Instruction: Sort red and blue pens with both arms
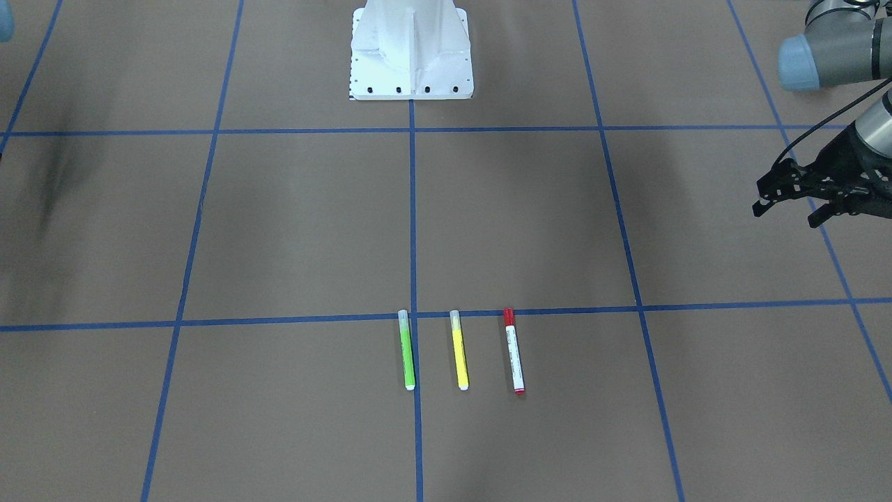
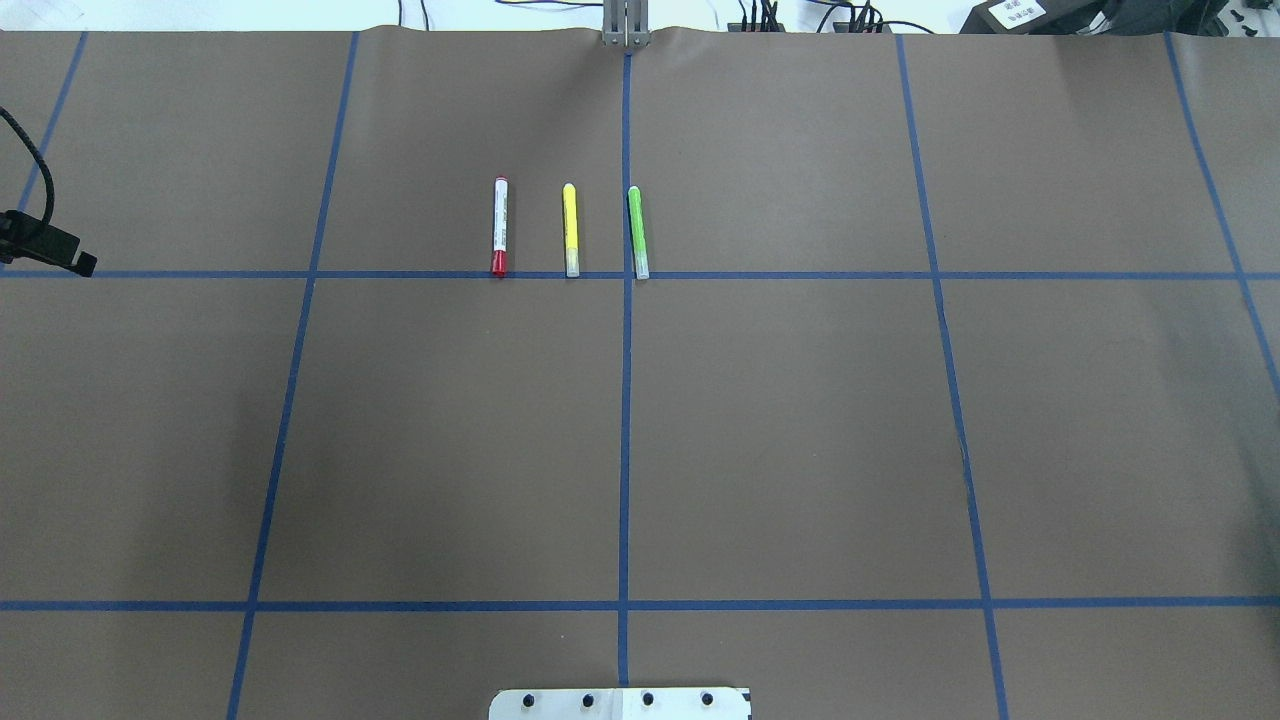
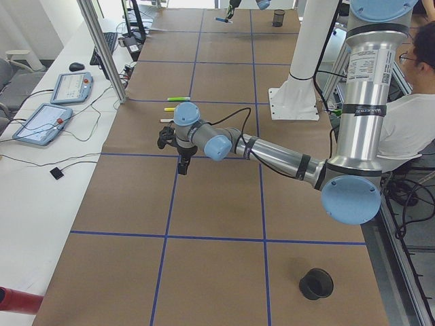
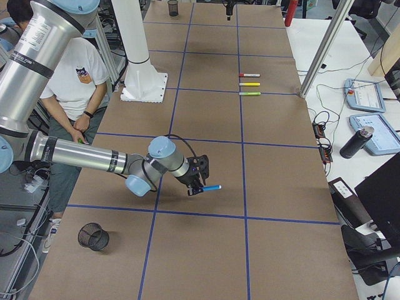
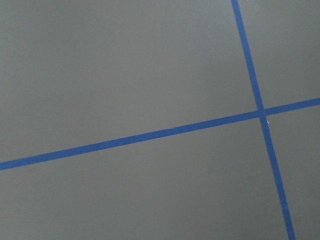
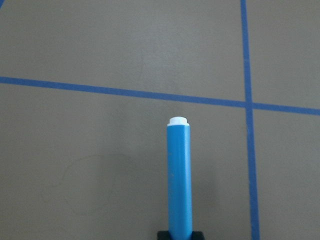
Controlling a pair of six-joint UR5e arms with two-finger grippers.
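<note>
The red pen [image 1: 513, 352], white-barrelled with a red cap, lies on the brown table beside a yellow marker [image 1: 458, 351] and a green marker [image 1: 407, 350], all parallel in a row. The same red pen [image 2: 500, 227] shows left of centre in the overhead view. The blue pen [image 6: 180, 175] points forward from my right gripper [image 4: 199, 180], which is shut on it and holds it level well above the table near that end. My left gripper [image 1: 787, 213] hovers open and empty near the table's opposite end, to one side of the row of pens.
A black mesh cup [image 4: 92, 236] stands on the table near my right arm's end. A black cup [image 3: 317, 283] stands near my left arm's end. The white robot base [image 1: 411, 63] is at the table's middle edge. A standing person [image 4: 75, 81] is beside the base.
</note>
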